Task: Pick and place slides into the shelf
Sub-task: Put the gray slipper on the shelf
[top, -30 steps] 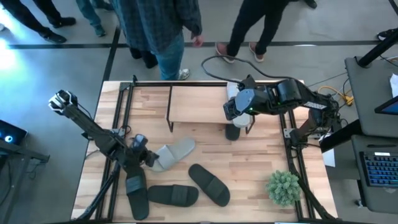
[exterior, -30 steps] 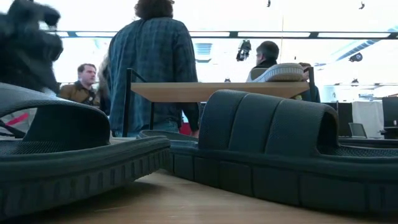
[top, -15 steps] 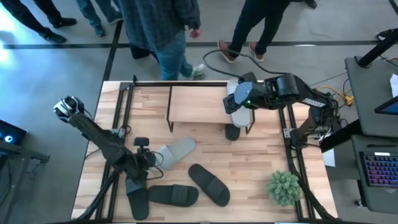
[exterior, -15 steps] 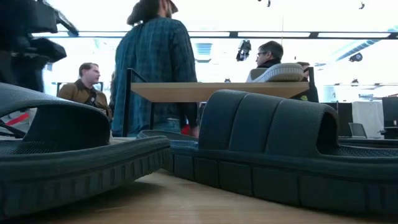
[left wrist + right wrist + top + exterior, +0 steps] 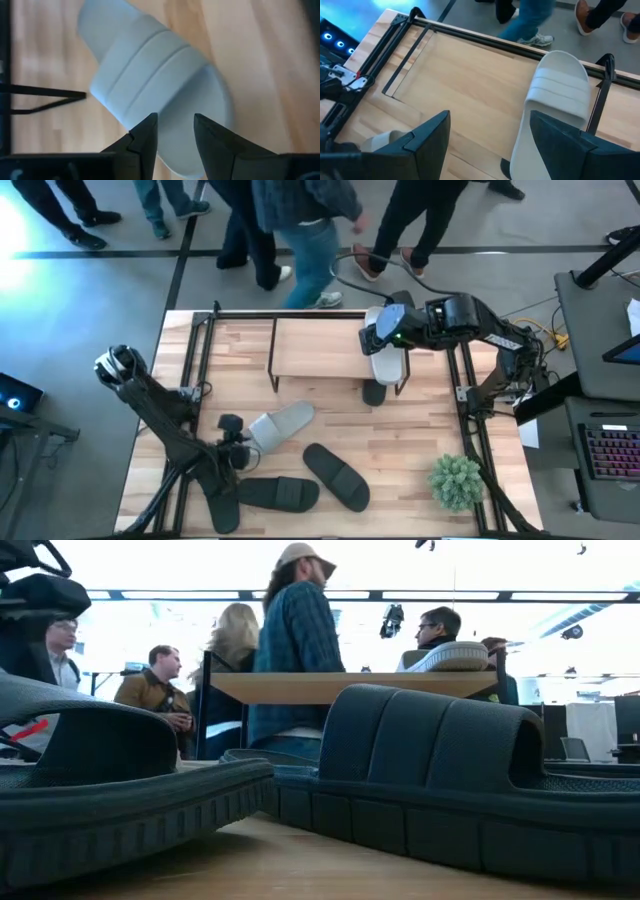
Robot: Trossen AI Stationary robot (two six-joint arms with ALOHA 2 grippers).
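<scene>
A light grey slide (image 5: pixel 282 425) lies sole-down on the table, left of centre. My left gripper (image 5: pixel 234 444) hangs open at its near-left end, and its two fingers (image 5: pixel 146 134) stand over the end of the sole (image 5: pixel 175 135). A white slide (image 5: pixel 385 358) lies on the shelf's plank top (image 5: pixel 315 348), at its right end. My right gripper (image 5: pixel 495 145) is wide open above that end, holding nothing. Three dark slides (image 5: pixel 336 476) (image 5: pixel 276 493) (image 5: pixel 221 502) lie near the front edge. Another dark slide (image 5: pixel 373 393) shows under the shelf.
A green plant (image 5: pixel 455 481) stands at the near right. Black frame tubes (image 5: pixel 192 380) run along the table's left and right sides. Two dark slides (image 5: pixel 430 780) (image 5: pixel 100 790) fill the low view. Several people stand behind the far edge.
My left gripper has moved toward the table's near edge, along the grey slide's near-left end, and has rolled about its own axis. My right gripper has drifted slightly toward the far edge above the shelf. The people behind the table have walked on.
</scene>
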